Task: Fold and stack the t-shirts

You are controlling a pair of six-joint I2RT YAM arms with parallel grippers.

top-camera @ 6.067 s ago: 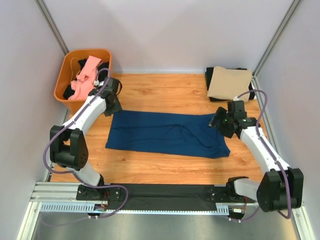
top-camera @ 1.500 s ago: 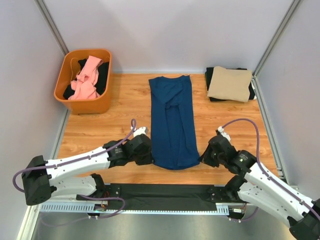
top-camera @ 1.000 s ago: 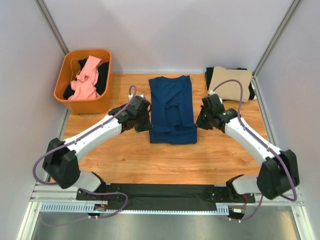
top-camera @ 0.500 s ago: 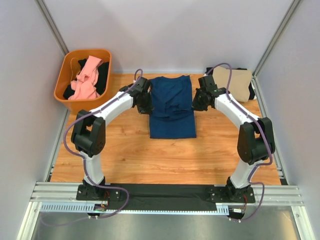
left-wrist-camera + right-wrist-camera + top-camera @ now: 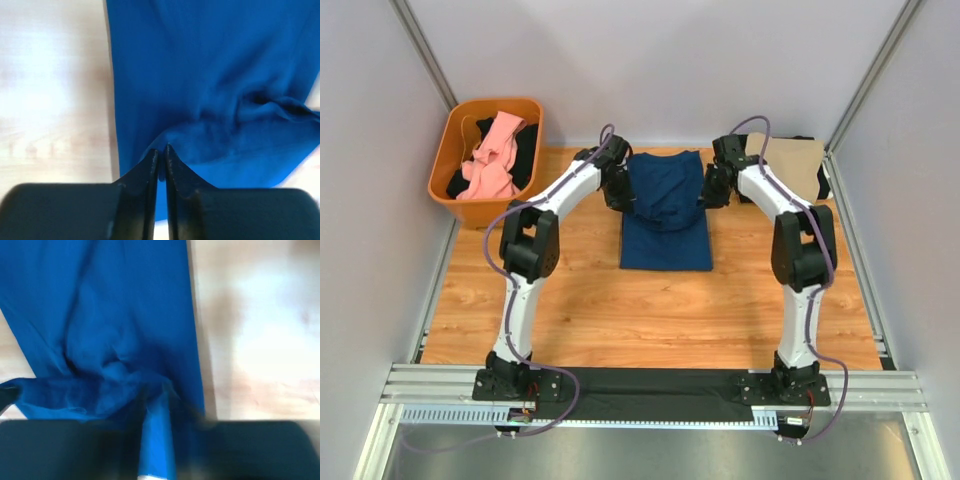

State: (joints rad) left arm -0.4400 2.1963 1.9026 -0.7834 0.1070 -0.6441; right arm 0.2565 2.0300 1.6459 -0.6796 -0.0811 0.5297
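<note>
The navy blue t-shirt (image 5: 665, 215) lies lengthwise at the table's far middle, its near end folded over toward the back. My left gripper (image 5: 618, 190) is shut on its left edge; in the left wrist view the jaws pinch blue cloth (image 5: 210, 100) at the gripper (image 5: 162, 150). My right gripper (image 5: 713, 188) holds the right edge; its wrist view is blurred, with blue cloth (image 5: 125, 330) bunched at the gripper (image 5: 160, 390). A tan t-shirt (image 5: 790, 168) lies folded on a black one (image 5: 823, 182) at the back right. A pink t-shirt (image 5: 492, 155) lies in the basket.
The orange plastic basket (image 5: 457, 130) stands at the back left with pink and black cloth in it. Grey walls close in the sides and back. The black strip and rails with the arm bases run along the near edge.
Both grippers have carried the shirt's near end from the table's front toward the back, folding it over the far half. The shirt now looks much shorter.
</note>
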